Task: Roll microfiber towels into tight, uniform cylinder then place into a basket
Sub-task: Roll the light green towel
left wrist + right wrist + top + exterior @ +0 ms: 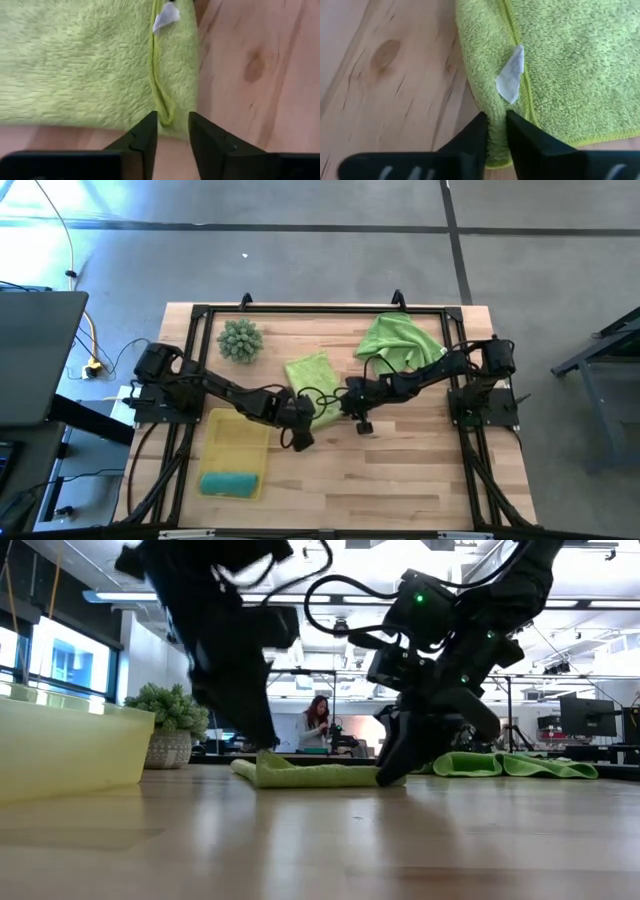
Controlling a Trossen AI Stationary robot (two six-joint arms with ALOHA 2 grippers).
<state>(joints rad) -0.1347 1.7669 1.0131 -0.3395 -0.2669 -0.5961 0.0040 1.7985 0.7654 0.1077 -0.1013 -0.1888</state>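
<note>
High view: one teal rolled towel (pixel 231 482) already lies in the yellow basket (pixel 238 435), so one of three looks done; a lime towel (pixel 312 374) lies folded flat mid-table, not yet rolled; a second lime towel (pixel 400 338) sits crumpled toward the far right, untouched, and a potted green plant (pixel 240 340) rests apart. The left gripper (pixel 172 131) stands narrowly parted over the folded towel's near hem; the right gripper (pixel 496 131) pinches that towel's edge beside its white tag (pixel 510 80); I judge rolling is just starting.
</note>
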